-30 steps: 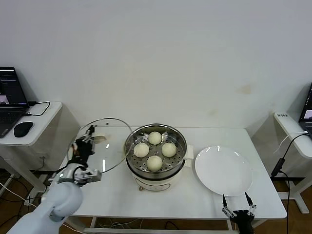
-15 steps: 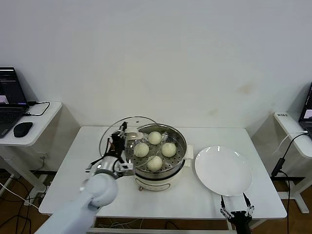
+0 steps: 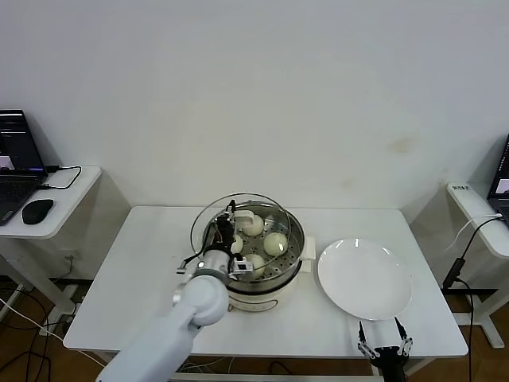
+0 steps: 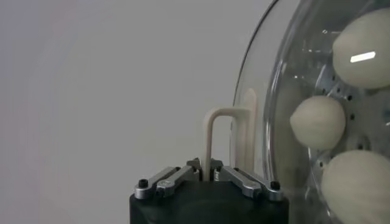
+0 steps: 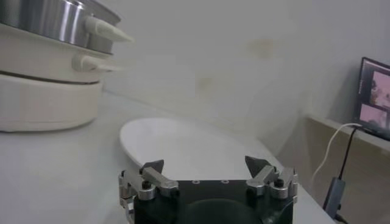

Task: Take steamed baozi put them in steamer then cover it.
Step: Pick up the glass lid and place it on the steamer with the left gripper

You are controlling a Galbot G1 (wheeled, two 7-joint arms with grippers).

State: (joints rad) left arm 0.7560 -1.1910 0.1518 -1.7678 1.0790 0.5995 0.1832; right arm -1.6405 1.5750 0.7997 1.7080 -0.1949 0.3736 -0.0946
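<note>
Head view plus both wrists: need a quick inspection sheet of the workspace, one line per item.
Surface: white table, bare around the pot.
Steamer: near table centre, steel basket on cream base.
Baozi: in the basket; three seen clearly through the glass, the rest hidden behind the gripper.
Cover: glass lid tilted above the basket, not seated.
Plate: bare, on the steamer's right.
Clutter: nothing seen.
Left gripper: shut on the cover's bar handle, over the steamer.
Right gripper: open, idle near the table's front edge by the plate.
Cables: on the side desks and the floor.
Surroundings: laptop and mouse on the left desk; plain wall behind.
</note>
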